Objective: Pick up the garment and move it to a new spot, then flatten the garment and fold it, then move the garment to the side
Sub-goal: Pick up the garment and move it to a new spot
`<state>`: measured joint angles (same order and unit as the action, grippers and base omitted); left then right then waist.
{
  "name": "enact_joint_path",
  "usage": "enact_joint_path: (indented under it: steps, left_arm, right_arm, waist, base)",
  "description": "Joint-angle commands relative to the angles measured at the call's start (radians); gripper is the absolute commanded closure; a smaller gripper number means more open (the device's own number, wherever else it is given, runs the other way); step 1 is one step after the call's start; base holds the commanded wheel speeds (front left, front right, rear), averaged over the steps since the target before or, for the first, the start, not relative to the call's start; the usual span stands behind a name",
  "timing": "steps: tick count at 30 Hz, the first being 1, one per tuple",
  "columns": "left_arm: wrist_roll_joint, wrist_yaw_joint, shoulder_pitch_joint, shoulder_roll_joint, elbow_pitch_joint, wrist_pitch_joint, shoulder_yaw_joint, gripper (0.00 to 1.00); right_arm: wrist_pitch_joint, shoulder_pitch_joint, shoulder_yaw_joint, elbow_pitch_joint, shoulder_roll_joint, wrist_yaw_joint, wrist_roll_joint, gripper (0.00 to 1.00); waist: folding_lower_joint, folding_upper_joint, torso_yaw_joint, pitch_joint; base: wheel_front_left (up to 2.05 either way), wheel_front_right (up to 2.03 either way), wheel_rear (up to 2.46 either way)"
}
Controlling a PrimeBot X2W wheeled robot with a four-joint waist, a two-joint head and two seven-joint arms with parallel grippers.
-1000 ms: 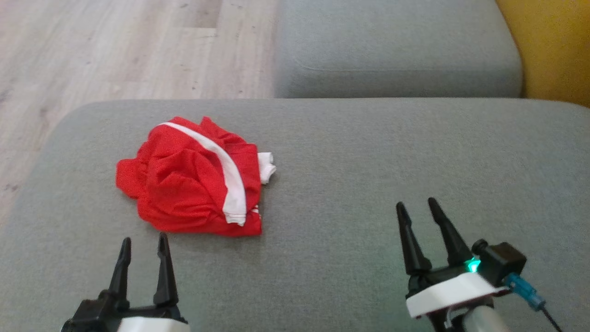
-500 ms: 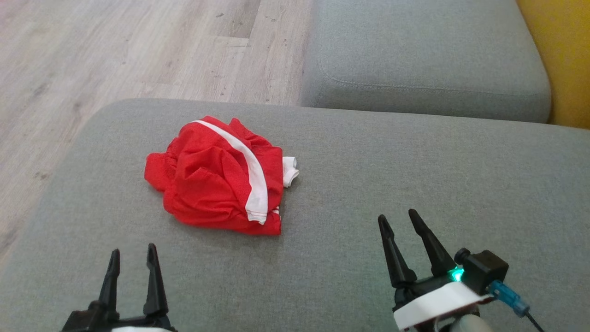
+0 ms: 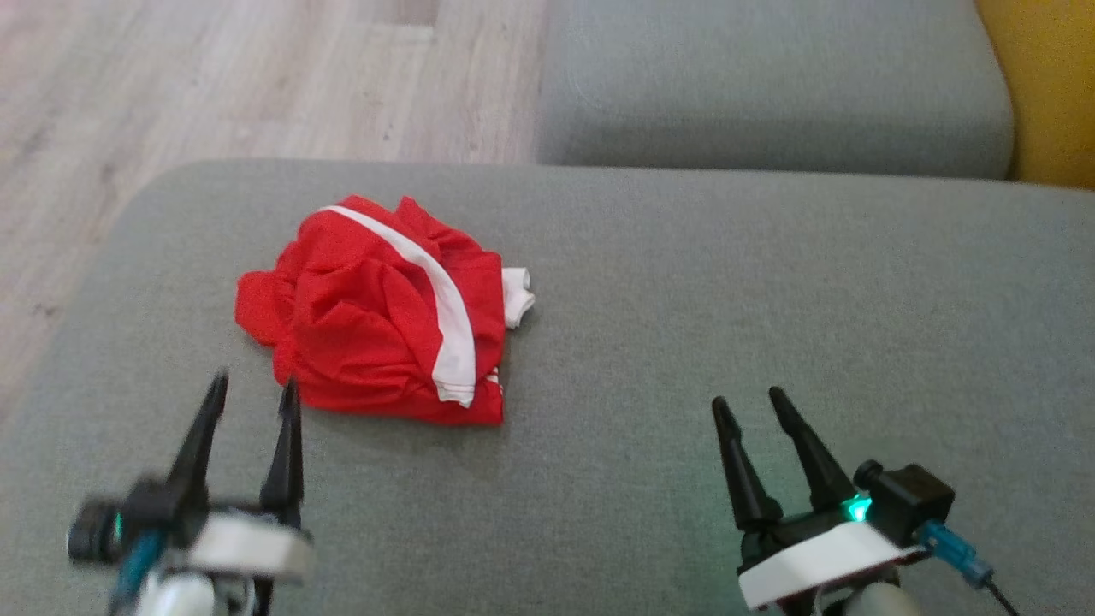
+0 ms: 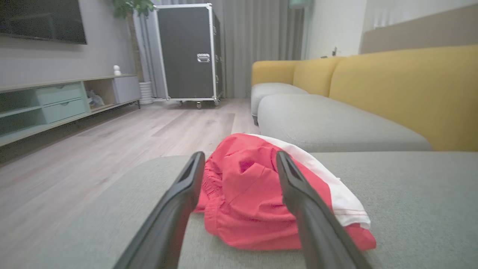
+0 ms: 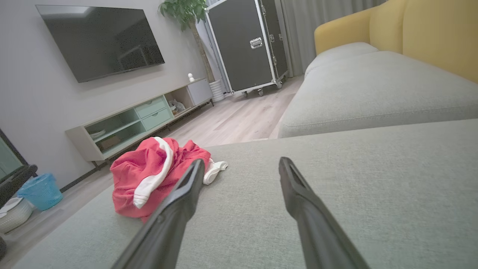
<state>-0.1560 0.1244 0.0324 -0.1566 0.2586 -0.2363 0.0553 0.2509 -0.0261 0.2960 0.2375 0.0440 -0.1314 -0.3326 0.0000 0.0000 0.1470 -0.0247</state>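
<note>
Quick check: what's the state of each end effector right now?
Left end effector: open, empty, near the red garment.
Right end effector: open, empty.

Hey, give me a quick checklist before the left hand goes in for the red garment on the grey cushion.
1. Left hand open: ok.
2. Right hand open, clear of the garment: ok.
3. Garment wholly on the cushion: ok.
4. Left hand aimed at the garment: ok.
5. Garment flat: not ok, crumpled heap.
6. Left hand touching cloth: cannot tell.
</note>
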Motion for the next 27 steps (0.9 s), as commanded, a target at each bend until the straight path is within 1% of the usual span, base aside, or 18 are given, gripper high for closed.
enact_joint_path:
  steps: [1,3,4,8,10,14,17,19,23,25,26,27]
  left_arm:
    - [-0.002,0.003,0.12,-0.043,-0.016,0.023,-0.003,0.0]
    - [-0.032,0.005,0.208,-0.094,0.012,0.089,0.06,0.0]
    - [-0.032,0.005,0.208,-0.094,0.012,0.089,0.06,0.0]
    - [-0.164,0.006,0.385,-0.206,0.069,0.248,0.195,0.0]
    - [-0.21,0.006,0.464,-0.265,0.098,0.322,0.253,0.0]
    - [-0.297,0.006,0.587,-0.345,0.177,0.445,0.336,0.0]
    - [-0.344,0.006,0.648,-0.386,0.239,0.518,0.39,0.0]
    - [-0.373,0.006,0.675,-0.404,0.276,0.546,0.41,0.0]
    - [-0.41,0.006,0.71,-0.429,0.349,0.571,0.445,0.0]
    - [-0.425,0.006,0.721,-0.43,0.38,0.568,0.456,0.0]
    - [-0.429,0.006,0.725,-0.429,0.392,0.563,0.459,0.35]
    - [-0.431,0.006,0.729,-0.427,0.402,0.55,0.459,1.0]
  right_arm:
    - [0.011,0.06,0.01,-0.04,0.006,0.001,0.007,0.0]
    - [0.011,0.07,0.002,-0.045,0.006,0.001,0.014,0.0]
    - [0.011,0.07,0.002,-0.045,0.006,0.001,0.014,0.0]
    - [0.011,0.097,-0.011,-0.057,0.006,0.001,0.025,0.0]
    - [0.011,0.111,-0.017,-0.063,0.006,0.001,0.025,0.0]
    - [0.011,0.133,-0.023,-0.072,0.006,0.001,0.02,0.0]
    - [0.011,0.144,-0.028,-0.077,0.006,0.001,0.014,0.0]
    - [0.011,0.151,-0.03,-0.08,0.006,0.001,0.009,0.0]
    - [0.011,0.163,-0.034,-0.084,0.006,0.001,0.003,0.0]
    - [0.011,0.166,-0.035,-0.084,0.006,0.001,0.002,0.0]
    - [0.011,0.166,-0.035,-0.084,0.006,0.001,0.002,0.0]
    - [0.011,0.165,-0.036,-0.084,0.006,0.001,0.002,0.0]
  waist:
    - [0.0,0.0,-0.017,0.033]
    - [0.0,0.0,-0.03,0.062]
    - [0.0,0.0,-0.03,0.062]
    - [0.0,0.0,-0.061,0.116]
    - [0.0,0.0,-0.082,0.143]
    - [0.0,0.0,-0.124,0.186]
    - [0.0,0.0,-0.151,0.213]
    - [0.0,0.0,-0.167,0.228]
    - [0.0,0.0,-0.19,0.247]
    - [0.0,0.0,-0.197,0.249]
    - [0.0,0.0,-0.199,0.248]
    - [0.0,0.0,-0.201,0.247]
  base:
    - [0.0,0.0,0.0]
    - [0.0,0.0,0.0]
    - [0.0,0.0,0.0]
    - [0.0,0.0,0.0]
    - [0.0,0.0,0.0]
    - [0.0,0.0,0.0]
    - [0.0,0.0,0.0]
    - [0.0,0.0,0.0]
    - [0.0,0.0,0.0]
    - [0.0,0.0,0.0]
    - [0.0,0.0,0.0]
    - [0.0,0.0,0.0]
